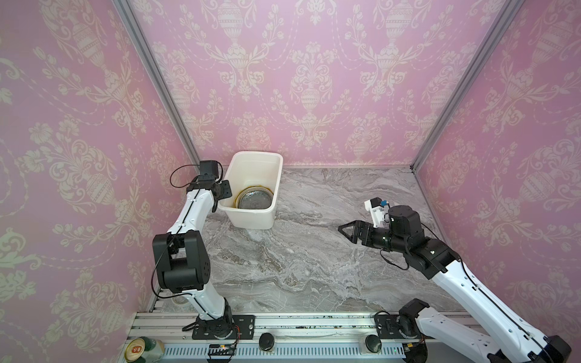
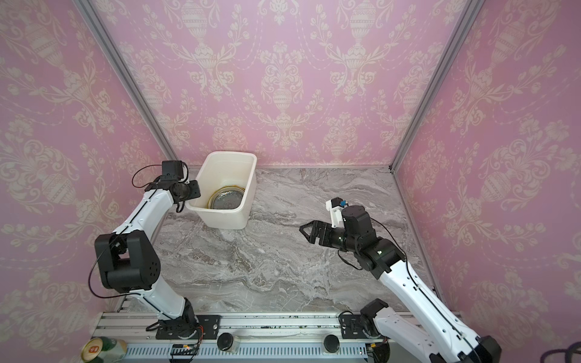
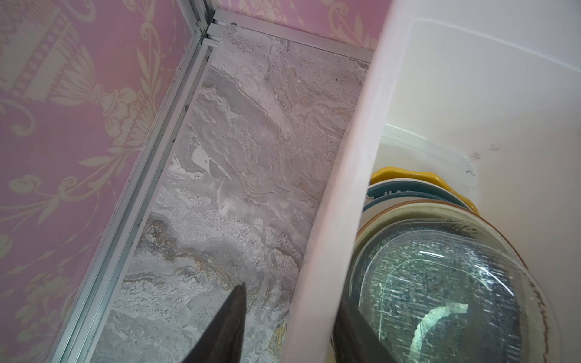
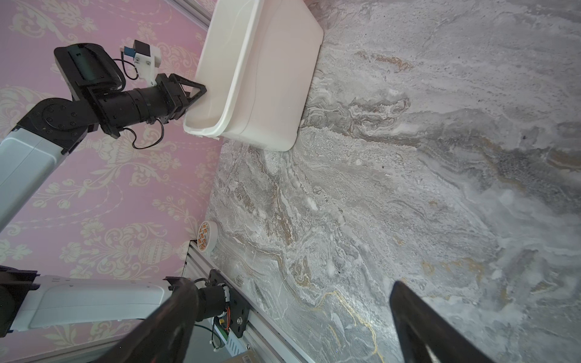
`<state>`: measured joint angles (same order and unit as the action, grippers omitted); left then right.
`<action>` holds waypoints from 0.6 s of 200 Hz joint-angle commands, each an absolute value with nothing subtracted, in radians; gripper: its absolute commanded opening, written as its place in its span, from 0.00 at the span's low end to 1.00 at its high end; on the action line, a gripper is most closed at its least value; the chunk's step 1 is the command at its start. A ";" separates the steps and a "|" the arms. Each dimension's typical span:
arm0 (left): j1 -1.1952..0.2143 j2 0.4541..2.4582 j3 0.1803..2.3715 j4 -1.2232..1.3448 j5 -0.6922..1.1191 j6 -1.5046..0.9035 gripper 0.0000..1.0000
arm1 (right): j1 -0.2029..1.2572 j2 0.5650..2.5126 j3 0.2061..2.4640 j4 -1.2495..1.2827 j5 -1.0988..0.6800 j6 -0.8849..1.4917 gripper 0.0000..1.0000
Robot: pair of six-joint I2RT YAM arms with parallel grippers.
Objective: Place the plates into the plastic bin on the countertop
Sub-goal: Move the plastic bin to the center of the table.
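The white plastic bin (image 1: 248, 220) (image 2: 226, 220) (image 4: 267, 78) stands at the back left of the grey marble countertop (image 1: 314, 257) (image 2: 283, 267). Several plates (image 1: 254, 201) (image 2: 227, 199) lie stacked inside it: a clear glass plate (image 3: 440, 283) on top, then a cream brown-rimmed plate (image 3: 440, 207), a teal-patterned plate (image 3: 408, 191) and a yellow plate (image 3: 405, 174). My left gripper (image 1: 224, 191) (image 2: 191, 190) (image 3: 290, 298) (image 4: 195, 91) straddles the bin's left wall, one finger inside against it, the outer finger (image 3: 232, 314) apart. My right gripper (image 1: 342, 229) (image 2: 303, 229) (image 4: 295, 289) hangs open and empty over the right countertop.
Pink patterned walls close in on three sides, the left one near the bin. A tape roll (image 4: 207, 235) lies at the front left corner. The aluminium rail (image 1: 314, 327) with both arm bases runs along the front, with a can (image 1: 141, 349) (image 2: 97, 349) at its left.
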<state>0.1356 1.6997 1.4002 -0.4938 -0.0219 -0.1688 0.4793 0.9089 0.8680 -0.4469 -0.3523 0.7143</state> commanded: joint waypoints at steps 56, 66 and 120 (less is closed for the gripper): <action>0.140 1.711 1.409 -0.523 0.097 -0.163 0.15 | 0.477 0.928 0.852 -0.395 -0.363 0.760 0.95; 0.138 1.705 1.394 -0.522 0.113 -0.167 0.12 | 0.478 0.923 0.847 -0.401 -0.353 0.764 0.94; 0.031 1.653 1.347 -0.556 0.121 -0.187 0.05 | 0.477 0.885 0.835 -0.428 -0.312 0.782 0.94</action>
